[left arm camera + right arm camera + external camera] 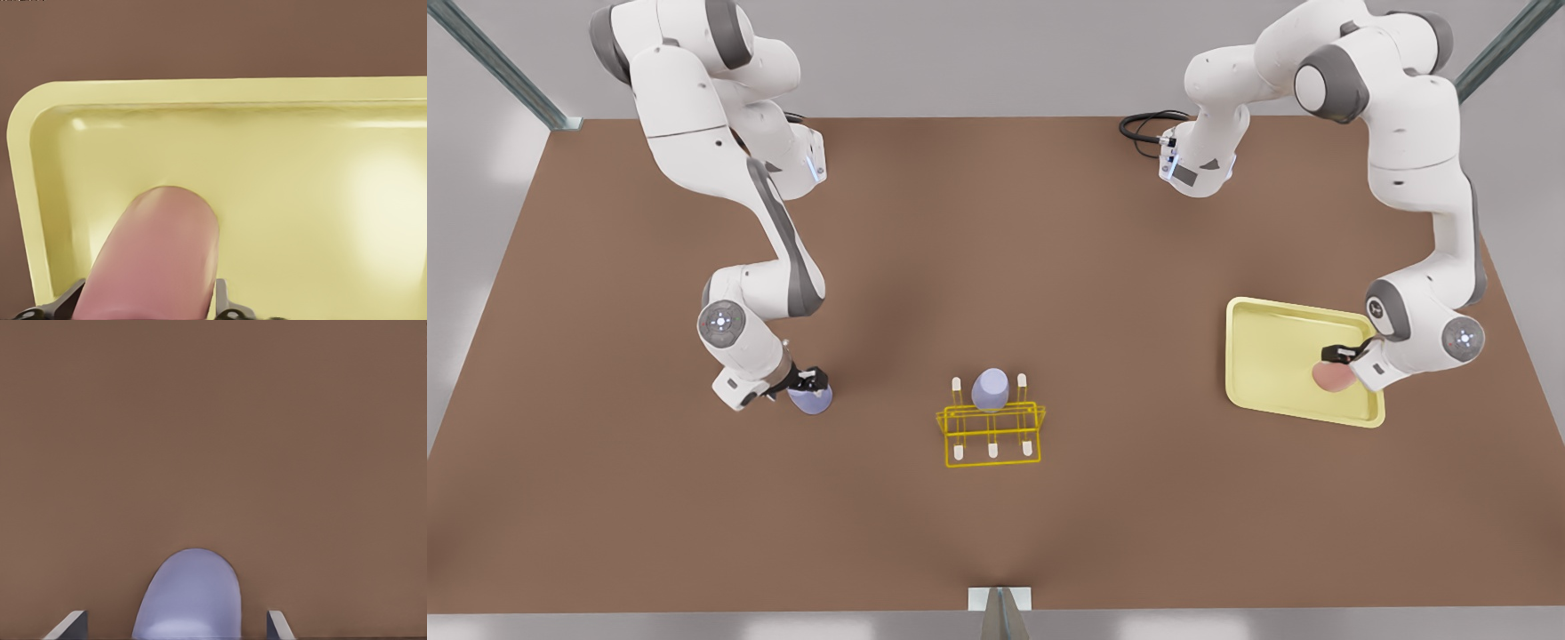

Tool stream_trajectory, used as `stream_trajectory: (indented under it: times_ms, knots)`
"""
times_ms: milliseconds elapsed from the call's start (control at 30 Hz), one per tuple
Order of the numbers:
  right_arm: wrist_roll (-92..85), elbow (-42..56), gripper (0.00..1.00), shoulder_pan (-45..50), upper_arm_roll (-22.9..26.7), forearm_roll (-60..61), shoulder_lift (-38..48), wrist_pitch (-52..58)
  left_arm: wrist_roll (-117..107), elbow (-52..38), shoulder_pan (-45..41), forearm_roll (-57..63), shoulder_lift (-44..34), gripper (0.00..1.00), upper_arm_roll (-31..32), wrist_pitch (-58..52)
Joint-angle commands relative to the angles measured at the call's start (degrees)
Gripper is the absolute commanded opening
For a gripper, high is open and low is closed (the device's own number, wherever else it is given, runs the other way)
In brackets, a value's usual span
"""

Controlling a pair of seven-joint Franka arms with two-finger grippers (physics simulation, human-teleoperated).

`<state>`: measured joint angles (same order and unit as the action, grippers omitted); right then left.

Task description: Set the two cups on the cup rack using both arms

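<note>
1. Pink cup (pixel 157 253): near end cut off by the left wrist view's edge; in the front view, partly covered by the left gripper (pixel 1340 356).
2. Left gripper's fingers (pixel 221 297): tips alone visible.
3. Lavender cup (pixel 190 597): base cut off by the right wrist view's edge.
4. Right gripper's fingers (pixel 73 625): tips alone visible.
5. Tray (pixel 1254 356): 1 corner hidden behind the arm.
6. Cup rack (pixel 991 431): 1 rear peg hidden under a second lavender cup (pixel 990 388).

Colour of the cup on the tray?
Salmon pink cup, lying on the pale yellow tray; clearest in the left wrist view.
</note>
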<state>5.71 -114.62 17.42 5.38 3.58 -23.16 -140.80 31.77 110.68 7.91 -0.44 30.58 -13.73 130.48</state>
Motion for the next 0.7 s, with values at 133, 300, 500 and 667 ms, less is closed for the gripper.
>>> stream_trajectory:
  times_ms: [133,300,500,667]
  knots:
    - [5.1,-2.4,1.00,0.3,0.0,0.1,0.0,-2.7,6.4,0.0,0.0,-0.1,0.5,0.82,-0.1,1.9]
    - [5.1,-3.1,1.00,0.5,0.0,0.1,-2.0,-3.0,6.4,-0.1,0.0,-0.1,0.4,0.82,0.0,1.6]
    - [5.1,-2.8,1.00,1.4,0.0,0.0,-4.3,-4.7,5.9,-0.2,-0.1,-0.1,-2.3,0.82,0.0,-4.1]
    - [5.1,-3.0,1.00,1.4,0.0,0.0,-4.4,-5.0,-10.4,-3.5,-4.4,-2.0,-6.8,0.82,1.1,-17.6]
